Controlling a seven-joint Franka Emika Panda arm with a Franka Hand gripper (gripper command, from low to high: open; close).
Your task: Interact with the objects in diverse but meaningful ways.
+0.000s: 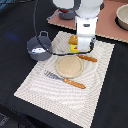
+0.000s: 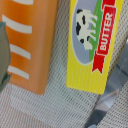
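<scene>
From the exterior view's left, a dark grey two-handled pot (image 1: 39, 46) with a white-blue fish (image 1: 36, 50) inside sits just off the woven cream placemat (image 1: 45, 87). On the mat lie a fork (image 1: 64, 79) with an orange handle, a round tan plate (image 1: 68, 66) and a knife (image 1: 87, 58). The white gripper (image 1: 84, 44) hangs over the orange ridged biscuit block (image 2: 27, 42) and the flat yellow butter packet (image 2: 92, 45), which lie side by side on the coarse weave; I cannot tell whether its fingers are apart or together.
</scene>
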